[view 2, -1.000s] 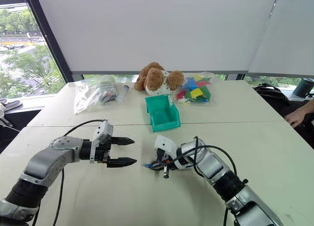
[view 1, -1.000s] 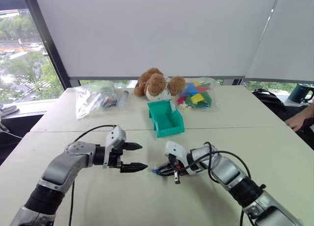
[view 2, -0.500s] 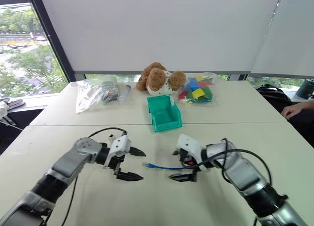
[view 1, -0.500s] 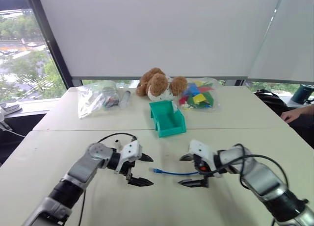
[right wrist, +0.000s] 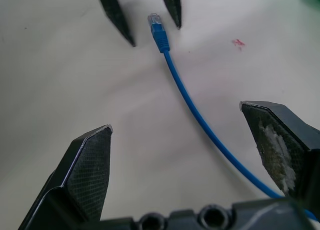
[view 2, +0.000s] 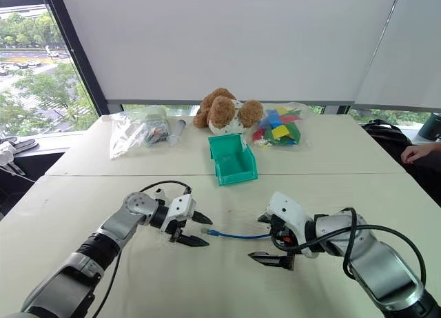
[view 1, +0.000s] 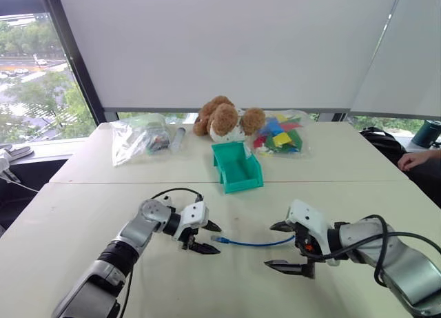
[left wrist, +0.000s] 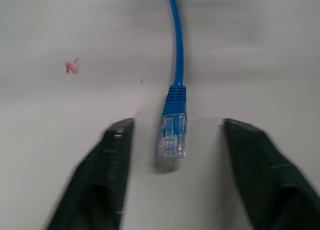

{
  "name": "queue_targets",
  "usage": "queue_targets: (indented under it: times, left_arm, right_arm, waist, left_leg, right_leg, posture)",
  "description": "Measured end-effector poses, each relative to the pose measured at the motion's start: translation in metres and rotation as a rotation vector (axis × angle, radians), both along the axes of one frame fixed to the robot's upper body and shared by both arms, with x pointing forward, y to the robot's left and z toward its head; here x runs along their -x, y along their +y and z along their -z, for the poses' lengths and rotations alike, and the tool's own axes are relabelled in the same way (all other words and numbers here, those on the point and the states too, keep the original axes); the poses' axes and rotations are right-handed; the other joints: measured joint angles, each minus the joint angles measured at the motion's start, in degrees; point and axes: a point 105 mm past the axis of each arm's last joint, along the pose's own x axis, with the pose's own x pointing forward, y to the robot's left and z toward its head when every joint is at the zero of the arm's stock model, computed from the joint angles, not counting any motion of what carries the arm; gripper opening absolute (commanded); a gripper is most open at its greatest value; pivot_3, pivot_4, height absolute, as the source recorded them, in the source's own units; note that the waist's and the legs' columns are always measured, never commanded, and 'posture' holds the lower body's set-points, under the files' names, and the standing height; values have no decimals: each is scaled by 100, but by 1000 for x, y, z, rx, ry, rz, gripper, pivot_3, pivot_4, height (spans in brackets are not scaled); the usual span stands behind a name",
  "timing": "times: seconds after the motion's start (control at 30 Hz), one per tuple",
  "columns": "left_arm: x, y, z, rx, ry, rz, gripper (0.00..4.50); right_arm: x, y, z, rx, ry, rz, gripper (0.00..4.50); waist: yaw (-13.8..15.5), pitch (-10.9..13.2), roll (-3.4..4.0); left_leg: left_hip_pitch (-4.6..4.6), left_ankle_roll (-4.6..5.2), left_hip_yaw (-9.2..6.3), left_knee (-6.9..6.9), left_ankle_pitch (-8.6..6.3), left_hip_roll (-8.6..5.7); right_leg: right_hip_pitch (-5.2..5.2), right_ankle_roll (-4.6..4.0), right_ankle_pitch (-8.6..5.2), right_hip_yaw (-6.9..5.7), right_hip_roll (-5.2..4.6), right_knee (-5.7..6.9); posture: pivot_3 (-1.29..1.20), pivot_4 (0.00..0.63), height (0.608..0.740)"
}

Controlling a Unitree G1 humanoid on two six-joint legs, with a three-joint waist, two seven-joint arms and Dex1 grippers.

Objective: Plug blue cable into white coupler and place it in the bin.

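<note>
Released since earlier, blue cable (left wrist: pixel 176 70) lies between both gaping empty claws; left wrist view shows its clear plug.

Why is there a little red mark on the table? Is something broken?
Nothing looks broken. The small red smudge is just a stain on the table, beside the blue cable. The cable lies flat, its plug between the left hand's fingers.

Both arms: silver-grey metal links, black joint bands, loose black cables looping along them. Left gripper (view 1: pixel 204 236) and right gripper (view 1: pixel 286 247): white boxy housings, black tapered jaws. Right wrist view: textured weave on finger (right wrist: pixel 87 165), white scuffing on the other, screw holes at base.
</note>
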Motion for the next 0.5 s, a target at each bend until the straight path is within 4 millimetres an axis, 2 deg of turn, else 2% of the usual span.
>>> queue_targets:
  times: [0.07,0.1,0.2,0.3,0.4,0.5]
  left_arm:
    - [0,0,0,2,1,1,177]
    - [1,0,0,6,3,0,22]
    - [3,2,0,21,-2,-9,22]
    - [-2,-3,-9,82,-30,-56,22]
    - [-12,-12,-39,213,-88,-108,22]
    - [-21,-13,-68,295,-155,-154,22]
  right_arm:
    - [3,0,0,-22,17,16,4500]
    - [5,0,0,-44,32,29,4500]
    - [8,2,-4,-146,73,76,4500]
    - [6,8,-19,-359,129,130,4500]
    - [1,12,-35,-508,152,162,4500]
    - [-6,15,-33,-585,209,222,4500]
  waist:
    - [-1,0,0]
    - [-1,0,0]
    - [-6,0,0]
    - [-2,0,-1]
    - [6,0,-1]
    - [-6,0,1]
  left_leg:
    - [0,2,0,0,-1,1]
    - [0,3,0,0,-1,1]
    - [0,4,-1,0,-2,4]
    - [-2,4,-5,0,-2,6]
    - [-4,4,-7,2,-2,5]
    - [-3,5,-6,1,-3,4]
  right_leg:
    - [0,0,0,0,0,0]
    - [0,0,0,0,0,0]
    - [-1,1,0,0,0,0]
    - [-2,2,1,0,1,2]
    - [-1,13,8,0,-1,2]
    - [-1,14,8,0,-2,3]
  posture:
    - [0,150,740]
    - [0,150,740]
    - [0,150,740]
    - [0,150,740]
    - [0,150,740]
    - [0,150,740]
